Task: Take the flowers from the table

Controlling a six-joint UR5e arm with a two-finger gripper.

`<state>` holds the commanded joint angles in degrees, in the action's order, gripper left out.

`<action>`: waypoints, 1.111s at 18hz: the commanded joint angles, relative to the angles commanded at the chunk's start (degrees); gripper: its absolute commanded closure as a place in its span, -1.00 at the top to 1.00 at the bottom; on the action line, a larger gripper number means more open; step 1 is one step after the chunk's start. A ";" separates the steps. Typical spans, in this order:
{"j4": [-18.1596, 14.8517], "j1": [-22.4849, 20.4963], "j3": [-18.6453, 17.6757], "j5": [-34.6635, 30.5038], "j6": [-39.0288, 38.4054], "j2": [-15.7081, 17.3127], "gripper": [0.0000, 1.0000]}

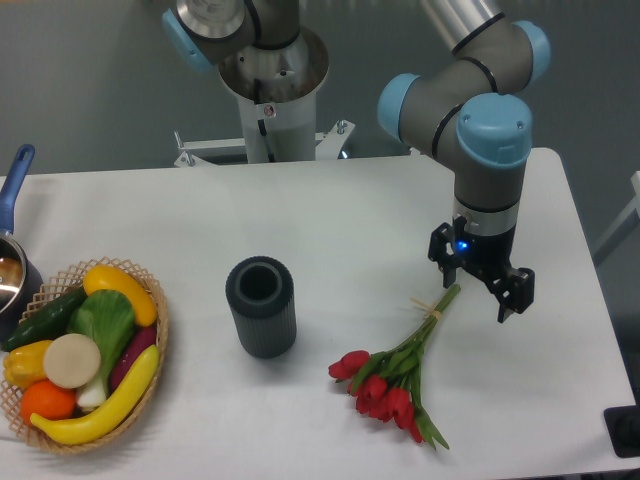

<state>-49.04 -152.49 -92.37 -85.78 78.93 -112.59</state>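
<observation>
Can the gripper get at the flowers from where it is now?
Probably yes. The gripper hangs open right over the stem ends of the flowers, which lie flat on the table. Nothing stands between them; the dark cylinder and the basket are well off to the side.
</observation>
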 joint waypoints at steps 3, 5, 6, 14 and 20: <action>0.61 1.49 0.09 0.09 -0.27 -1.67 1.00; 1.40 2.29 0.09 0.09 -0.79 -2.37 1.00; 1.49 2.55 0.09 0.17 -1.75 -2.64 1.00; 2.37 5.36 -0.17 0.18 -10.11 -5.36 1.00; 2.46 5.63 0.17 0.35 -17.06 -6.24 1.00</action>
<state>-46.58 -146.87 -92.20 -85.43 61.87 -118.83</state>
